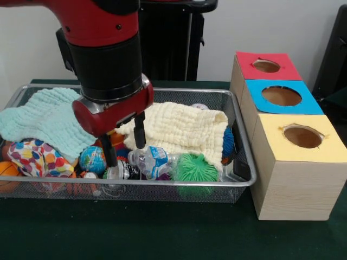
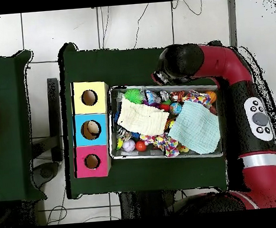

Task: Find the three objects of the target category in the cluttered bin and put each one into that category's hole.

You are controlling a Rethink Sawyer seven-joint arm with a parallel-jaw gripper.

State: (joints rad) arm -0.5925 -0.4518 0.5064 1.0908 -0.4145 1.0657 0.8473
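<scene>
The silver wire-mesh bin [image 1: 179,184] holds a clutter of toys and cloths; it also shows in the overhead view [image 2: 167,156]. My gripper [image 1: 126,154] hovers above the bin's front middle with its two black fingers [image 1: 140,135] spread apart and nothing held. An orange toy [image 1: 117,140] shows between them. A clear plastic bottle [image 1: 150,160] lies just below, a globe ball [image 1: 92,160] to the left, a green spiky ball [image 1: 194,168] to the right. Three wooden boxes with holes stand beside the bin: red [image 1: 265,65], blue [image 1: 282,96], yellow [image 1: 302,136]. In the overhead view the arm hides the gripper.
A cream cloth [image 1: 184,127] and a mint cloth [image 1: 46,119] cover much of the bin. A polka-dot cloth [image 1: 35,157], an orange basketball [image 1: 8,173] and a blue spiky ball [image 1: 229,145] lie at the edges. The overhead view shows a red ball [image 2: 141,146].
</scene>
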